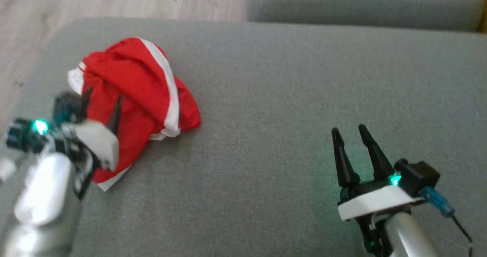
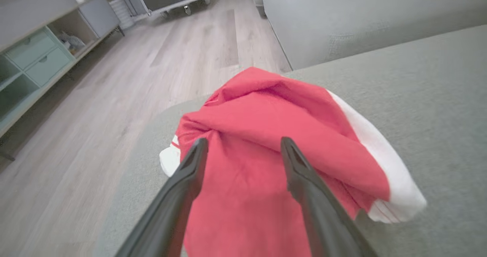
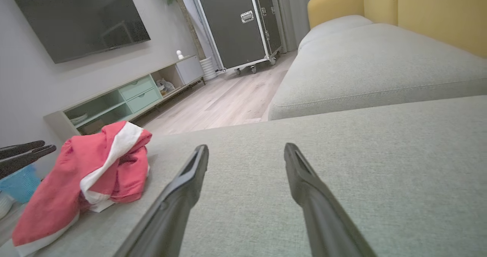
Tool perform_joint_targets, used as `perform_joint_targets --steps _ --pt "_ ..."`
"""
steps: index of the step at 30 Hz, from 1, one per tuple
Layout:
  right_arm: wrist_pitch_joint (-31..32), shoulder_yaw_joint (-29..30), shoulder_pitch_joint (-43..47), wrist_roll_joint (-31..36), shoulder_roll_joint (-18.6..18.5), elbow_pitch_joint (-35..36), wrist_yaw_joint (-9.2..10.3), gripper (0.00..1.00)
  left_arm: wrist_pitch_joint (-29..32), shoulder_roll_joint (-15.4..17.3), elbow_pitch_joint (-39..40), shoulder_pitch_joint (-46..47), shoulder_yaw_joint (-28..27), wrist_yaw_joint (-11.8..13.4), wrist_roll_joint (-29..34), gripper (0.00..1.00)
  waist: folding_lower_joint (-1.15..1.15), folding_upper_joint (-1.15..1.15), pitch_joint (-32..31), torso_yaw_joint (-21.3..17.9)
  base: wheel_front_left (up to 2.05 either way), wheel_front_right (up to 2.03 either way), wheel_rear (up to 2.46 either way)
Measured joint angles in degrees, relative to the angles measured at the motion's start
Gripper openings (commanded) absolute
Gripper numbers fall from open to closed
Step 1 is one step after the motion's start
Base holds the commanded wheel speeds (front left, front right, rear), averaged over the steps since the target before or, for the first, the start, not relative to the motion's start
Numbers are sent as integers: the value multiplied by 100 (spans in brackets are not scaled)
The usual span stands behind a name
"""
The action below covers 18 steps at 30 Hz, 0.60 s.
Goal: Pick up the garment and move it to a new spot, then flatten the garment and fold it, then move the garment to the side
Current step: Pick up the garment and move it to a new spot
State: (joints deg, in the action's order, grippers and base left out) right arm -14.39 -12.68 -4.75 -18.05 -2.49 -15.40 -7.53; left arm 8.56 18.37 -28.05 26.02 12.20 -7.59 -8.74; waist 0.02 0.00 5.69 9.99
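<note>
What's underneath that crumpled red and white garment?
The garment lies on the grey sofa cushion, whose bare fabric shows around it. The patch directly beneath is covered by its bunched folds, so anything tucked there cannot be seen.

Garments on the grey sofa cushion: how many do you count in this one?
1. A crumpled red garment with white trim lies near the cushion's left end, the open left pincer poised over it. Its folds could hide a smaller piece.

Soft even indoor light, faint shadows, left gripper (image 1: pixel 104 97) blurred in head view, wrist views edge-warped
</note>
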Motion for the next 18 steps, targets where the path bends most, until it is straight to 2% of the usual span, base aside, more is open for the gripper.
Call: perform_joint_targets --steps 5,8,15,16,17,18 --pt "0 14 -250 49 -13 -4 0 100 902 393 -630 944 397 0 -546 100 0 0 402 -222 0 0 0" --pt "0 38 -343 48 -15 18 0 100 1157 506 -953 1271 510 0 -920 100 0 0 591 -381 0 0 0" --pt "0 48 -415 46 -18 70 0 100 1315 690 -1507 1400 833 0 -1267 100 0 0 833 -681 0 0 0" --pt "0 55 -415 44 -18 71 0 100 1349 690 -1543 1400 899 0 -1327 25 0 0 842 -701 0 0 0" --pt "0 62 -415 38 -19 70 0 100 1347 693 -1553 1400 972 0 -1389 0 0 0 841 -713 0 0 0" --pt "0 65 -415 38 -19 70 0 100 1281 697 -1558 1401 1006 0 -1451 0 -1 0 835 -717 0 0 0"
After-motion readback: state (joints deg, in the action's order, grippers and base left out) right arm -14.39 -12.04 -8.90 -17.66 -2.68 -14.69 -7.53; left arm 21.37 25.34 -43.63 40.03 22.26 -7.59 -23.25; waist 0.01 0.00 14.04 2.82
